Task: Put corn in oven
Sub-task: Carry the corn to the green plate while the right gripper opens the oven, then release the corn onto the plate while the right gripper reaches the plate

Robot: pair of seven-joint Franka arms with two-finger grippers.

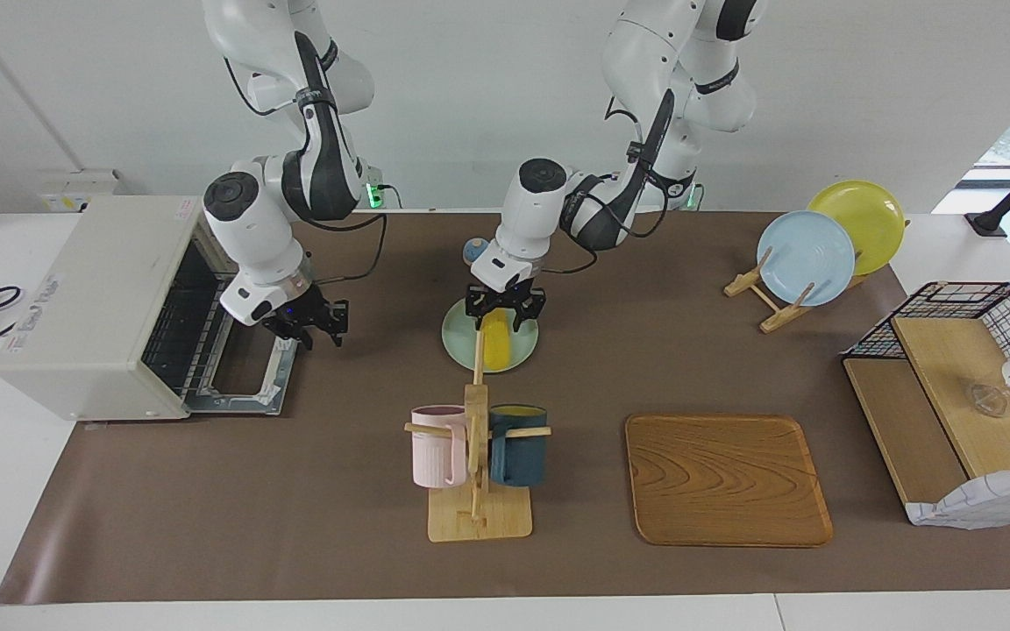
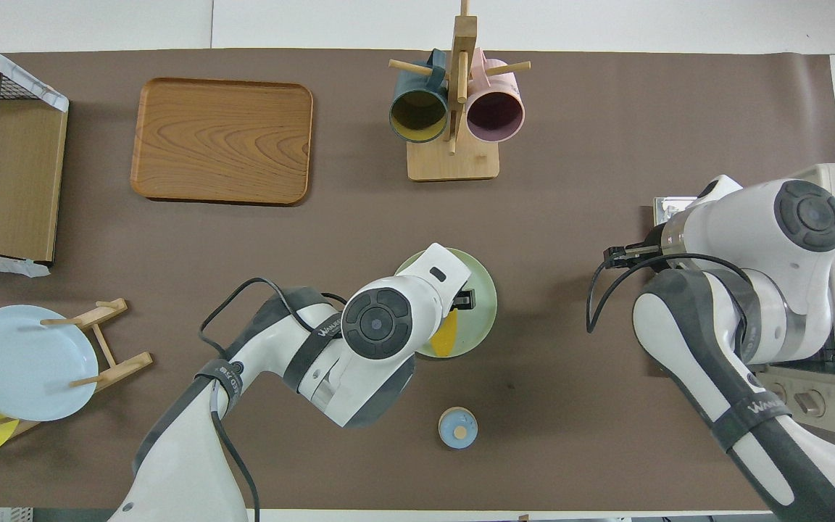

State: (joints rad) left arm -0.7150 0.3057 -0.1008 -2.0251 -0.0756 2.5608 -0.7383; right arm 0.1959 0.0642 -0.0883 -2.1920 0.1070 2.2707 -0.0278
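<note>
The left tool point(image 1: 506, 308) hangs low over the pale green plate point(image 1: 457, 337) at mid-worktop. Its fingers stand apart and hold nothing. Directly beneath it is the end of the corn point(image 1: 496, 346) that points toward the robots. The cob lies flat on the plate, and the rest of it runs out from under the tool toward the wooden mug stand point(image 1: 476, 421). The corn appears to rest on the plate alone, so the step in hand is judged to be the put-down, with the corn just released. Well off toward the right arm's end, the right tool point(image 1: 316, 322) hovers empty above the worktop. It is just beside the edge of the oven door point(image 1: 246, 377), and it is half open. Past that tool stands the oven point(image 1: 93, 307), with its door folded down flat and its wire rack point(image 1: 176, 324) exposed. The way in therefore looks clear. The next move likely calls for the left tool to settle around the cob, close firmly enough that the rounded cob does not slip, and lift it clear of the plate. The corn would then go toward the open oven, possibly by a handover to the right arm.
</note>
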